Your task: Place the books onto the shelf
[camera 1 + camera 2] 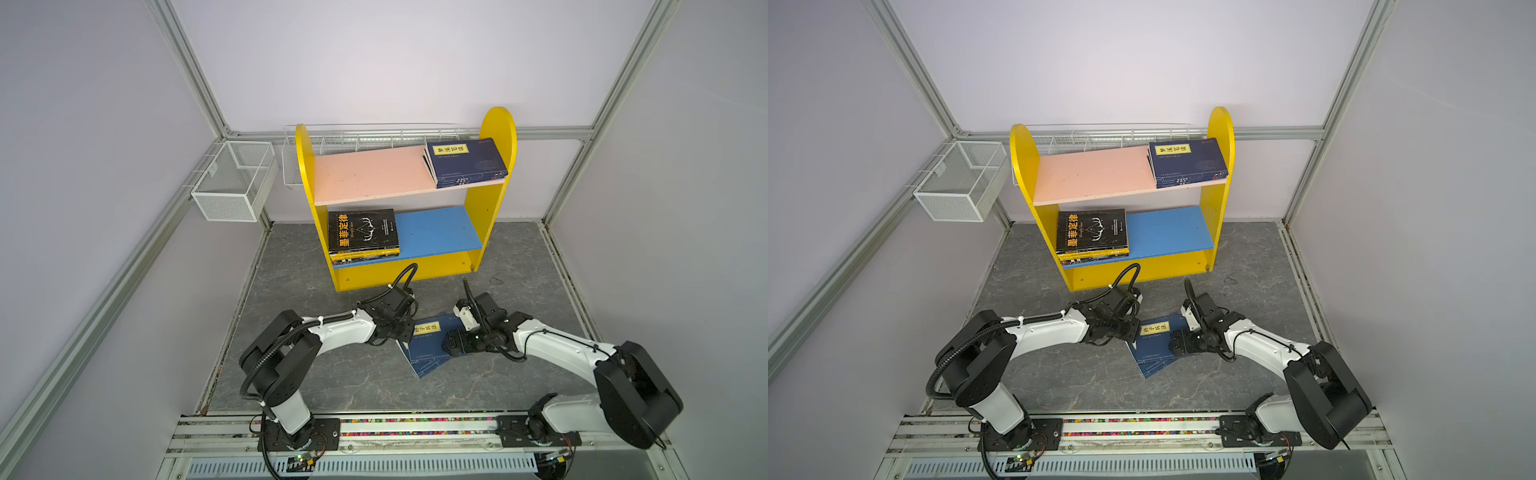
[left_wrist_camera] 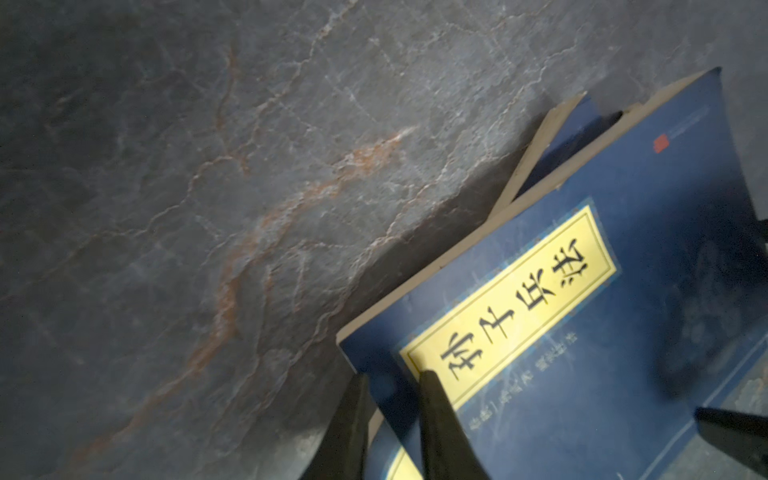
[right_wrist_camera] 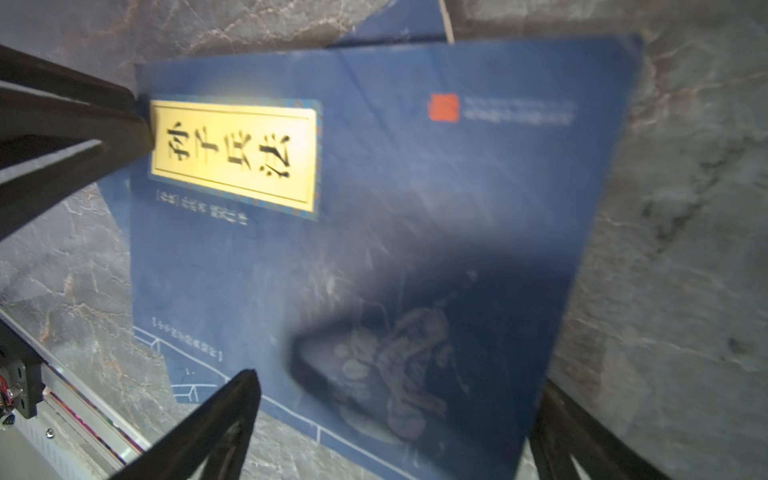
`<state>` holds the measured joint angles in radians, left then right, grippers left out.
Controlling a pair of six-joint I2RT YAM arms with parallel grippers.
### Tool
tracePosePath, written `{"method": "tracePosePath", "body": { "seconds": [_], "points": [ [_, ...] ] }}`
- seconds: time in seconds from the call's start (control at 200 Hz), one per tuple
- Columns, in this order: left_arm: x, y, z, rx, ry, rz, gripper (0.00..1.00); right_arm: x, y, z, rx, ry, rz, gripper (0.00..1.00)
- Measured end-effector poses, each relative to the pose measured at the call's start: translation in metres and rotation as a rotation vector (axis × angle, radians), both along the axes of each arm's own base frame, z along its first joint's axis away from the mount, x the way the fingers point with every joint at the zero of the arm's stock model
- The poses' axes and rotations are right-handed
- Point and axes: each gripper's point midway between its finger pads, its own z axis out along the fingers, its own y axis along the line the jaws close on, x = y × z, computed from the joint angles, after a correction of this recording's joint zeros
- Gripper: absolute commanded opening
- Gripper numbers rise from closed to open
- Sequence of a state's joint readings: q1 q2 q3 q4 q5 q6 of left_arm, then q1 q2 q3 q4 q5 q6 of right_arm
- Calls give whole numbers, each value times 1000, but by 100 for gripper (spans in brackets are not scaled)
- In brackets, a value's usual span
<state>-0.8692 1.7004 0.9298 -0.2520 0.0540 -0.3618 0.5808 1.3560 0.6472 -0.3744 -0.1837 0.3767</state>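
Your left hand [image 2: 392, 376] pinches a corner of the navy book [image 1: 424, 353] beside its yellow label [image 3: 232, 153], which reads 孙子兵法. The book lies low in the middle of both top views on the grey veined bench [image 1: 332, 374], with a second navy book [image 2: 573, 133] mostly hidden beneath it. To the right, your right hand [image 3: 399, 380] hangs spread wide over the cover, whose small print is too blurred to read. Behind, at frame centre, the shelf [image 1: 490, 199] carries a black book [image 1: 361, 228] marked 墨菲定律.

I see a navy paperback with a yellow title label [image 1: 424, 353] lying askew atop a second navy book [image 2: 577, 133] on the floor before the yellow two-tier shelf [image 1: 486, 216]. A navy stack [image 1: 467, 162] lies flat at the right of the pink board, and a black orange-lettered stack [image 1: 361, 232] at the left of the blue board.
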Motion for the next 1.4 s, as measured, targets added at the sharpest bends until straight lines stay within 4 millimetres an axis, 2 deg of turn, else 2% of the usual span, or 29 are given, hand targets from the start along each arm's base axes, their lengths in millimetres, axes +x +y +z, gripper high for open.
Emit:
{"method": "tracePosePath", "body": {
  "seconds": [0.135,0.24,0.405,0.615,0.69,0.81,0.875,1.025,1.14,1.275,1.4],
  "points": [
    [1,-12,0,31,-19,-24,23,0,-4,8,-10,-26,-18,99],
    [3,-18,0,45,-28,-38,23,4,-8,22,-4,-78,-33,97],
    [5,-20,1,53,-34,-47,22,7,-7,45,40,-150,-42,84],
    [5,-21,1,58,-33,-54,23,11,-2,66,103,-208,-47,59],
    [5,-23,2,52,-32,-60,23,13,2,74,132,-233,-45,46],
    [2,-29,3,36,-28,-76,23,16,7,86,176,-265,-46,14],
    [1,-32,4,29,-26,-83,23,16,10,93,206,-277,-46,7],
    [0,-35,6,8,-20,-86,26,16,9,98,214,-286,-48,7],
    [4,-32,13,-54,13,-66,38,18,4,102,204,-309,-67,7],
    [15,-13,28,-159,44,5,53,27,-13,113,181,-372,-128,7],
    [25,-3,43,-243,50,46,58,33,-33,124,164,-428,-197,7]
  ]
}}
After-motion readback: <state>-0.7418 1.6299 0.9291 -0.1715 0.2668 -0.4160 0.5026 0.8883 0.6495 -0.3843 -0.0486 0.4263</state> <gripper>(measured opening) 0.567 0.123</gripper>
